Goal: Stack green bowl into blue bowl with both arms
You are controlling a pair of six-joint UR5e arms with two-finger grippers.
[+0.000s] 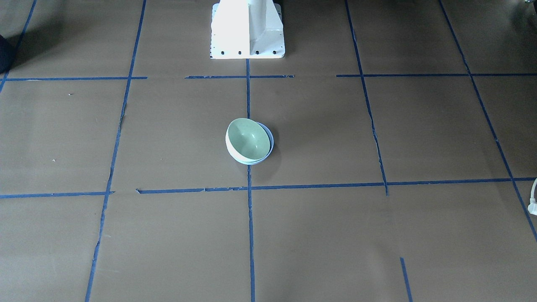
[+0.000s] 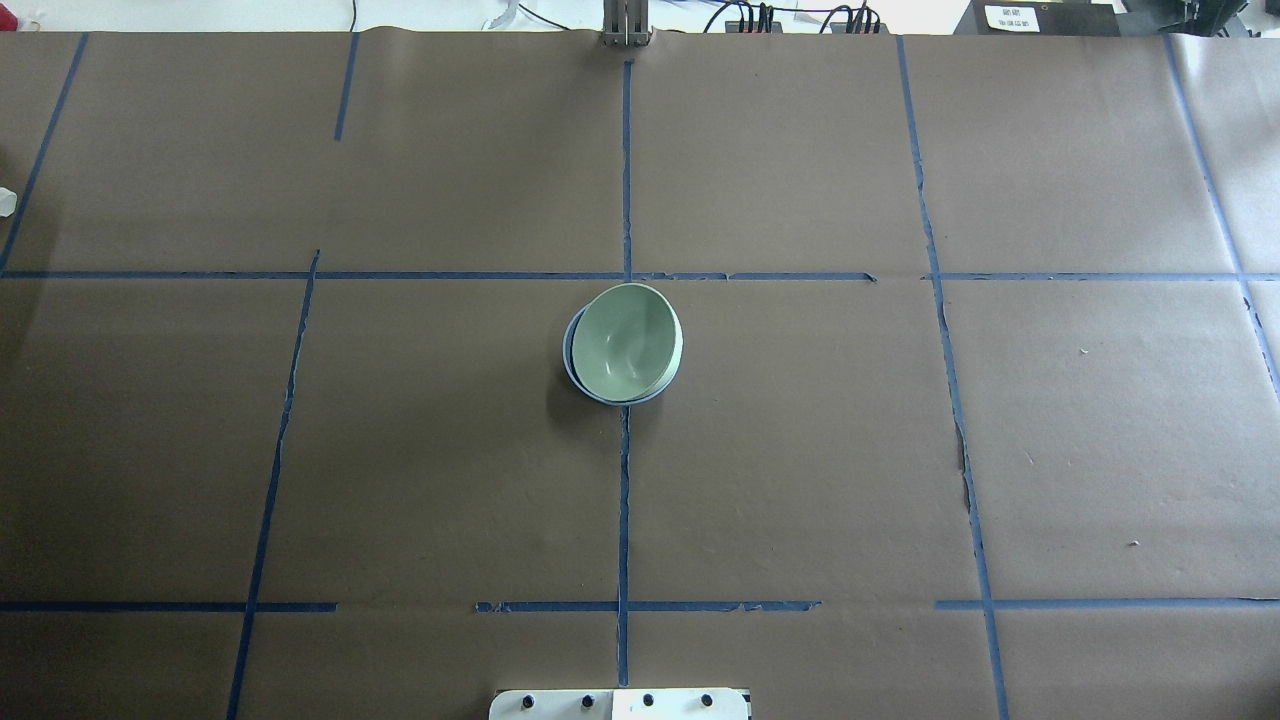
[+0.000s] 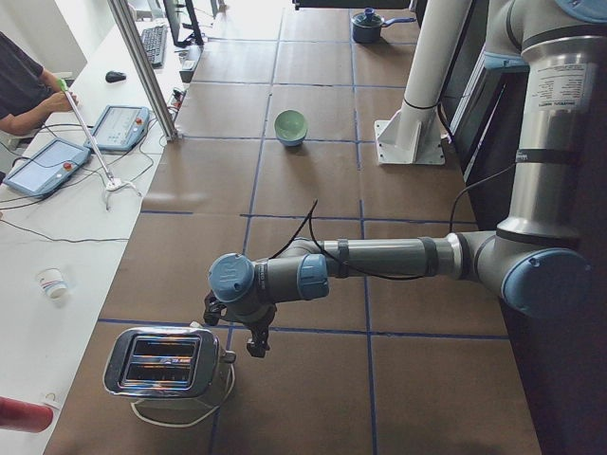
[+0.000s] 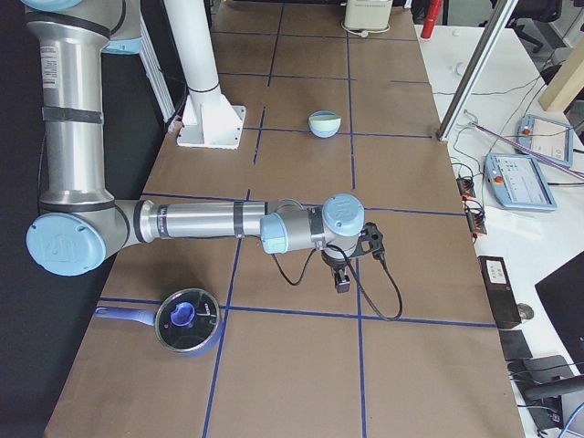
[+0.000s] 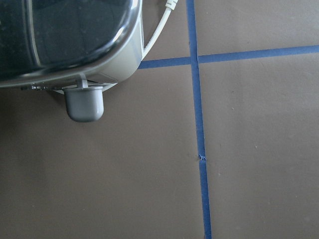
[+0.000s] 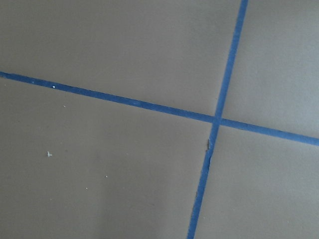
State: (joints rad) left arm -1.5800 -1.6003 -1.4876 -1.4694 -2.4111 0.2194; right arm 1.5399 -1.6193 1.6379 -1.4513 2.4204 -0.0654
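Two bowls are seen, one nested in the other: one green bowl sits tilted inside one blue bowl, of which only a thin crescent of rim is shown. The pair rests on the desk on the centre tape line, in front of the white pedestal base. In the front-facing view the green bowl is seen leaning to one side, with the blue rim exposed on the other.

Two arms are counted, both stretched low over the desk and well apart from the bowls. The left end effector hangs just beside one silver toaster, with the bowls far beyond it along the desk. Its fingers are apart. In the left wrist view one corner of the toaster, its grey lever knob and a white cord are shown.

The right end effector is held above the tape grid, with one blue lidded saucepan near it, toward the robot's side, and the bowls far off. It is likewise open. Only crossing blue tape lines are shown in the right wrist view.
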